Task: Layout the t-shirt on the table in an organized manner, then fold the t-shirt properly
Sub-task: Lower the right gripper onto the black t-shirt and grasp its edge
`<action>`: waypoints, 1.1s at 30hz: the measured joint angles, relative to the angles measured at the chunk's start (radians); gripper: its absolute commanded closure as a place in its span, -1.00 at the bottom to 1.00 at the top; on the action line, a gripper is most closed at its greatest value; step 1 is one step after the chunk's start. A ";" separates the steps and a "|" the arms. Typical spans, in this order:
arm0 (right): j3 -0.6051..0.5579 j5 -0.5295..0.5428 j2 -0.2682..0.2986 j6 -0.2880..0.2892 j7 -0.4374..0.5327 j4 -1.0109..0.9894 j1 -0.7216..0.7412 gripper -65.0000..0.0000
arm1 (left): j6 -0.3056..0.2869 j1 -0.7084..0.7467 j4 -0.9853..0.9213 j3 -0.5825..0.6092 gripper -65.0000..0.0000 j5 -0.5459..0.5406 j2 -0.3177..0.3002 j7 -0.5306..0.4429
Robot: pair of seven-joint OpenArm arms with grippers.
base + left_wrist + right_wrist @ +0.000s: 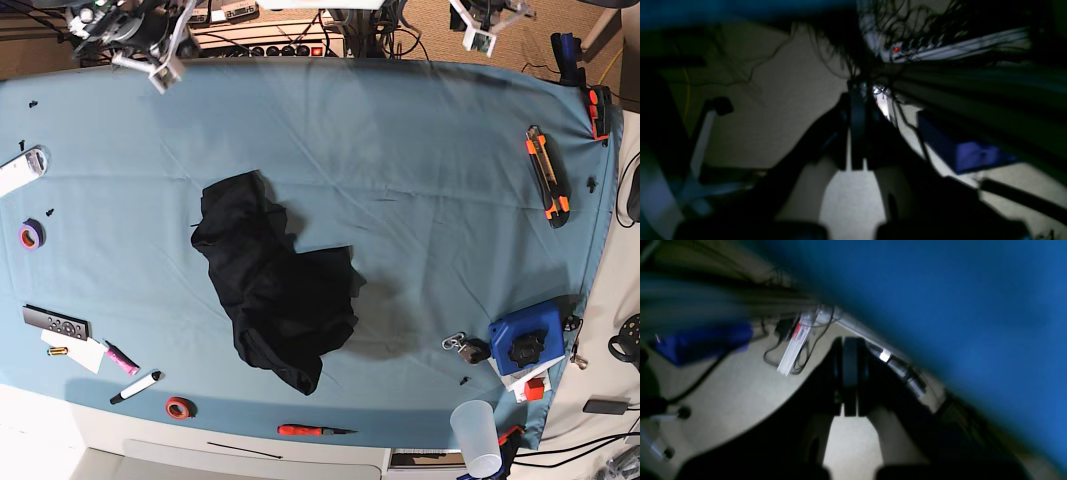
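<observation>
Left wrist view: left end effector (857, 133) dark, jaws pressed together, holding nothing; pale floor (786, 110) behind, blue box (960, 150) at 3 o'clock.
Right wrist view: right end effector (850, 376) likewise closed and empty; blue cloth (957, 306) fills 1 to 4 o'clock.
Base view: bench (420, 160) in light blue cover; t-shirt (275, 280) black, crumpled, just left of centre; utility knife (546, 172) at 3 o'clock; plastic cup (475, 435) at 5 o'clock; tape roll (31, 234) at 9 o'clock
</observation>
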 measured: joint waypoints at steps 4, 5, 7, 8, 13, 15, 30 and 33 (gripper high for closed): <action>0.061 0.009 0.000 0.000 -0.004 0.085 0.003 1.00 | 0.000 -0.003 0.121 0.000 1.00 0.002 0.000 0.011; 0.072 0.008 0.000 0.000 -0.002 0.100 0.007 1.00 | 0.000 -0.008 0.146 0.000 1.00 0.000 0.000 0.011; 0.084 0.009 0.000 0.002 -0.001 0.116 0.021 1.00 | 0.000 -0.035 0.178 0.000 1.00 0.004 0.000 0.002; 0.085 0.008 0.000 0.002 -0.002 0.117 0.032 1.00 | 0.000 -0.055 0.185 0.000 1.00 0.004 0.001 -0.011; 0.085 0.009 0.000 0.003 -0.002 0.117 0.088 1.00 | 0.000 -0.163 0.187 0.000 1.00 0.004 0.001 -0.043; 0.085 0.006 0.000 0.003 -0.002 0.117 0.103 1.00 | 0.000 -0.204 0.187 0.000 1.00 0.004 0.000 -0.043; 0.081 -0.115 -0.005 -0.087 0.093 0.116 0.193 0.15 | -0.119 -0.348 0.187 0.002 -0.08 0.036 0.000 -0.109; 0.081 -0.114 -0.004 -0.122 0.082 0.116 0.301 0.15 | -0.120 -0.365 0.187 0.001 -0.08 0.042 0.000 -0.112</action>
